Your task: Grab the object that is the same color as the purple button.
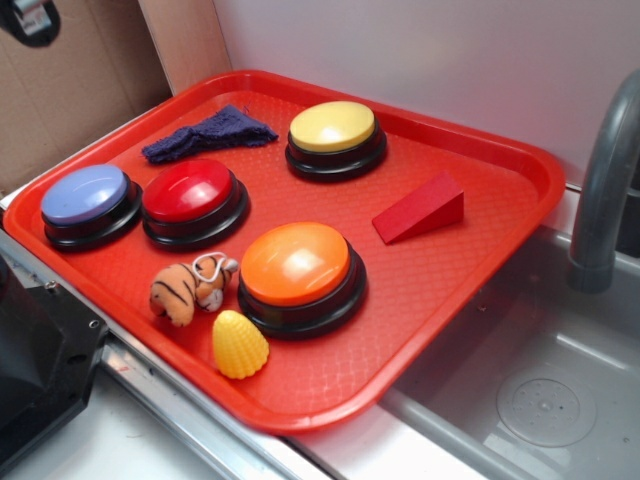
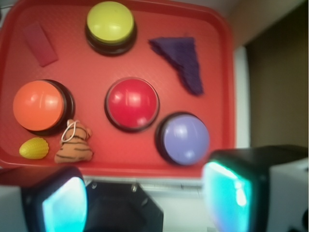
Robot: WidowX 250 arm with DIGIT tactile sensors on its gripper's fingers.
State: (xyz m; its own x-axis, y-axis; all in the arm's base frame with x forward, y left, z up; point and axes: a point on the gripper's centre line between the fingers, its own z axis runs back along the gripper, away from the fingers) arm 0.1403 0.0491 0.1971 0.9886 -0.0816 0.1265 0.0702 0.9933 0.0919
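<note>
Nearest in the wrist view, the claw (image 2: 140, 203) hangs over the tray's front edge with its two pads spread wide apart and nothing between them. Just past it sits the purple button (image 2: 184, 139), and beside that the red button (image 2: 132, 104), only the purple one close to the tray (image 2: 227, 87) rim. Off to the other side lie the tiger toy (image 2: 74, 142) and the little yellow corn (image 2: 34, 148), touching nothing but the tray, with the orange button (image 2: 38, 105) just behind them.

Farther back now: the cloth (image 2: 182, 62) lies flat beyond the purple button, near the yellow button (image 2: 110, 23), well clear of the red wedge (image 2: 39, 43) at the far corner.

The risk here, as I read it: the reach must pass over the purple button, so a low descent could press it. The cloth is thin and limp, so pads closing too high may pinch only fuzz and let it slip. Going too deep could scrape the tray and shove it along the counter (image 1: 120, 440).
</note>
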